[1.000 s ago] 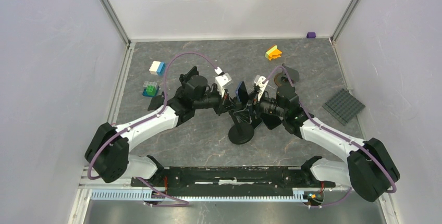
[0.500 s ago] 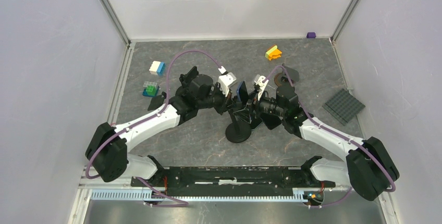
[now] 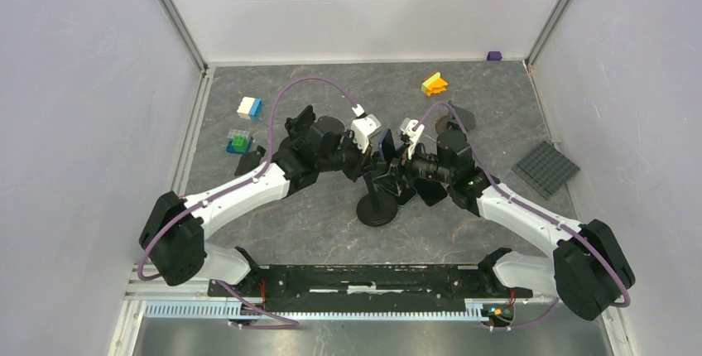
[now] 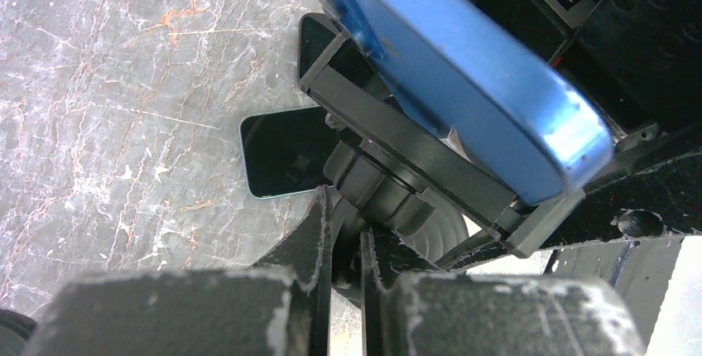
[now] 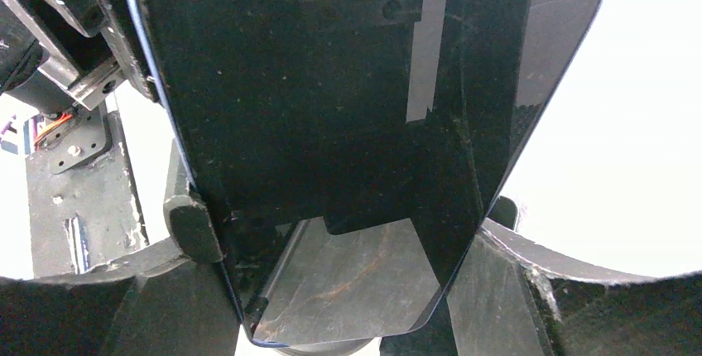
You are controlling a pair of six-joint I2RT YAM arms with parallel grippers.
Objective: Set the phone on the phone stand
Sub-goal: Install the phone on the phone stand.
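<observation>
The left pincer (image 4: 346, 244) was clenched on the stem of the phone stand (image 3: 377, 209), just left of its cradle, bracing it on the table (image 3: 314, 215). The blue phone (image 4: 463, 66) lay tilted against the stand's cradle, one corner close to the cradle's lip. The right pincer (image 5: 343, 236), on the stand's right, grasped the phone by its side edges. To seat it well, I judged the right arm should slide the phone down until its bottom edge sits in the lip before letting go, with the left arm holding the stand firm against tipping. The left wrist view showed the blue back meeting the cradle. The right wrist view showed only the dark screen, which hid that contact.
</observation>
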